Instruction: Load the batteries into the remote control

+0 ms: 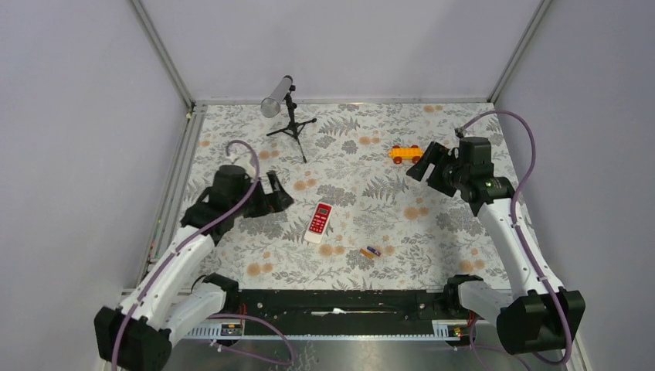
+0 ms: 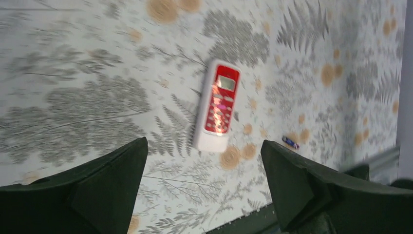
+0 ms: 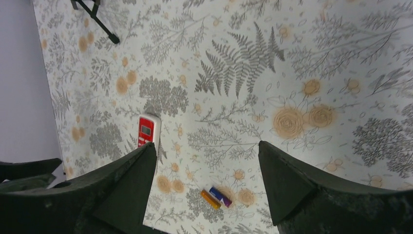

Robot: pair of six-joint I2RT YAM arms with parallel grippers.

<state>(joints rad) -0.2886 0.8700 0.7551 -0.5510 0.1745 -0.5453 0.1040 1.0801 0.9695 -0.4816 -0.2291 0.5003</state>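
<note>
Nothing is loaded yet. Nearest the arm bases, two tiny slim cylindrical batteries [image 1: 371, 251], one orange and one blue-purple, lie together on the fern-patterned desk [image 1: 432, 232]. Beyond them, the slim red-fronted, white-edged remote control [image 1: 319, 220] lies face up. Farther out, the left end effector [image 1: 279, 193] and right end effector [image 1: 421, 164] hover spread, holding nothing.

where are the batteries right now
In the top external view, the batteries lie together on the table towards its near edge, just to the right of the remote control and a little nearer the arm bases.
</note>
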